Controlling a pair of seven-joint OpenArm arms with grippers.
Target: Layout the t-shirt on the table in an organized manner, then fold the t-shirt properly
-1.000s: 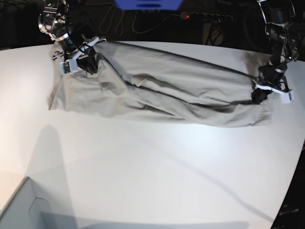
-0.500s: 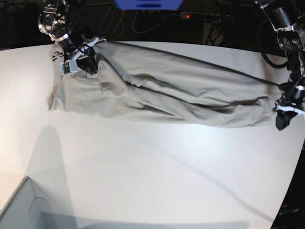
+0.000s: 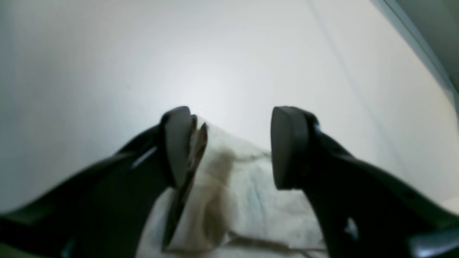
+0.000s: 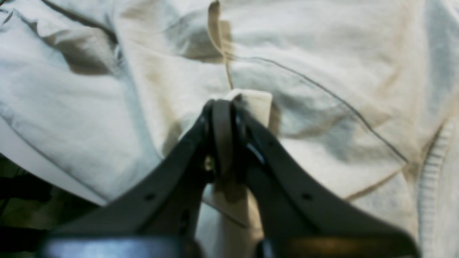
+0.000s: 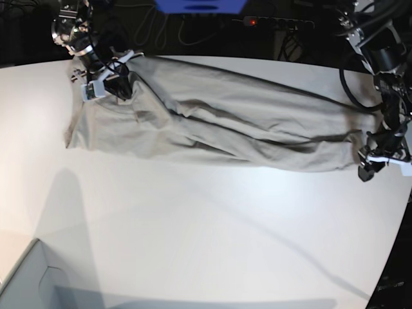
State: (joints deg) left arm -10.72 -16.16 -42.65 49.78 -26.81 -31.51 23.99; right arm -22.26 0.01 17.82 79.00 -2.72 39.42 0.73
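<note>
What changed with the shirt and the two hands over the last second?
The left hand opened, let go of the t-shirt and moved to the shirt's edge; its fingers now stand apart over the hem. The right hand stayed clamped on the far corner.

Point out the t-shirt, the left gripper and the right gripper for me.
t-shirt (image 5: pixel 212 122): base view, middle of the spread cloth.
left gripper (image 3: pixel 229 147): left wrist view, gap midway between the open fingertips.
right gripper (image 4: pixel 224 107): right wrist view, tips pinched on a shirt fold.
</note>
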